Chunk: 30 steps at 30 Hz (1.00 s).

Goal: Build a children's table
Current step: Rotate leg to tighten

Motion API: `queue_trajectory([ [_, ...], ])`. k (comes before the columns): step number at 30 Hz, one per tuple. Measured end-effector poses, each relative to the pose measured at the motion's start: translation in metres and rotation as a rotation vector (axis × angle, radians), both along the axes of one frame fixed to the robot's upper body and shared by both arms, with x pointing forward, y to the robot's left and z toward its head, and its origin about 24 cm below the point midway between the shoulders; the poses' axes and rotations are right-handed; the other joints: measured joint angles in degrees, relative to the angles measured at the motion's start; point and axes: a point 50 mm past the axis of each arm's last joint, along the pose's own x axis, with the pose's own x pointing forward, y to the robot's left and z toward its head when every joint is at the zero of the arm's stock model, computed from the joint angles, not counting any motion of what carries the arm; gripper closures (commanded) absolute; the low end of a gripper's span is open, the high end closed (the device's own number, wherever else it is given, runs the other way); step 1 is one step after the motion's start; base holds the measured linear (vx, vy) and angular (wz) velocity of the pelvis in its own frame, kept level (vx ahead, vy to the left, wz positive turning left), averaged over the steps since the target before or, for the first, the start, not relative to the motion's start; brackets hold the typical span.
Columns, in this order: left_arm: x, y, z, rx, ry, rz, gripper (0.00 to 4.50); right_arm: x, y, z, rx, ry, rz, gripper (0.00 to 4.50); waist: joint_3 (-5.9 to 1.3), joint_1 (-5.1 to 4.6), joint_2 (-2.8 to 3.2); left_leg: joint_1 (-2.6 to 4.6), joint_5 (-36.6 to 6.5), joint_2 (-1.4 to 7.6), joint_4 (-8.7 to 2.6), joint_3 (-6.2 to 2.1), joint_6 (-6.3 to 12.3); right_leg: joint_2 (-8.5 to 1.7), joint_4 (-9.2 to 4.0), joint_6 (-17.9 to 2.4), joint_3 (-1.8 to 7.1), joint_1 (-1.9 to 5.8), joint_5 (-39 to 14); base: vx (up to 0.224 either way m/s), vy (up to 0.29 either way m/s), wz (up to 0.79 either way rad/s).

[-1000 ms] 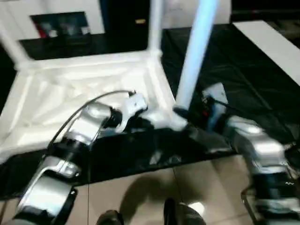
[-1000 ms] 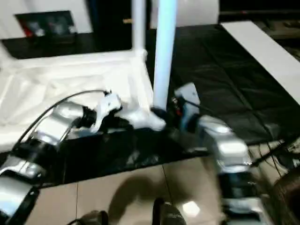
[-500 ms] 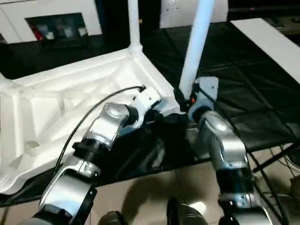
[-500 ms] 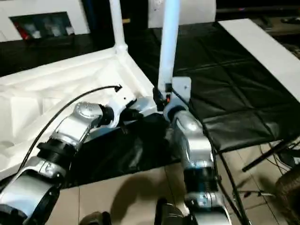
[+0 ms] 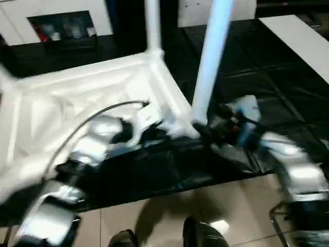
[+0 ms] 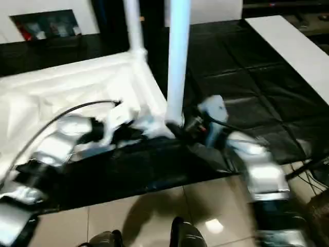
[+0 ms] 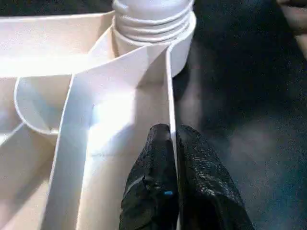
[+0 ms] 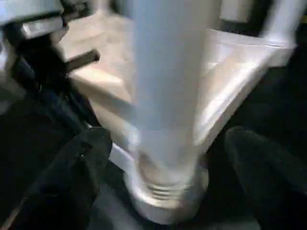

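White leg could tip: right gripper gapes around it, left gripper pinches tabletop rim.

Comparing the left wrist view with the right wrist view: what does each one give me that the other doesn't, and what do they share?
Left wrist view: the left gripper shut on the thin upright side wall of the table top, its two black fingers pinching that rim from both sides.

Right wrist view: the right gripper open, a finger on each side of the near leg and clear of it, with the leg's tall shaft rising from the socket.

Both: the corner socket with the leg's ribbed base seated in it, and the black mat beneath.
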Motion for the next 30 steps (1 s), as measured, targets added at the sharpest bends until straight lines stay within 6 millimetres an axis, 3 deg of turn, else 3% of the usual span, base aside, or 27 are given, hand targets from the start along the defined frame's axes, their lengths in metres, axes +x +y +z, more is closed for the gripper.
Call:
queue_trajectory([
  [7, -0.006, 0.009, 0.000, 0.017, 0.041, -0.107, 4.50, -0.004, 0.001, 0.003, 0.005, 0.047, 0.233, 0.37, 0.01, 1.02, -0.02, -0.10, 0.0, -0.10, 0.26, 0.15, -0.03, -0.23, 0.00, 0.0, 0.09, -0.01, 0.1, 0.000, 0.000, 0.00],
  [16, -0.012, 0.017, 0.004, 0.064, 0.079, -0.269, 4.50, 0.004, 0.005, 0.004, -0.058, 0.111, 0.478, 1.24, 0.06, 3.07, -0.27, -0.42, 0.0, -0.06, 0.41, 0.12, -0.03, -0.27, 0.06, -0.1, 0.03, -0.26, 0.1, 0.000, 0.000, 0.00],
  [30, -0.010, 0.013, 0.005, 0.078, 0.067, -0.308, 4.50, 0.007, 0.016, 0.003, -0.073, 0.136, 0.625, 2.33, 0.19, 3.19, -0.82, -0.48, 0.0, -0.05, 0.73, 0.11, -0.05, -0.31, 0.26, -0.1, 0.06, -0.24, 0.1, 0.000, 0.000, 0.00],
])
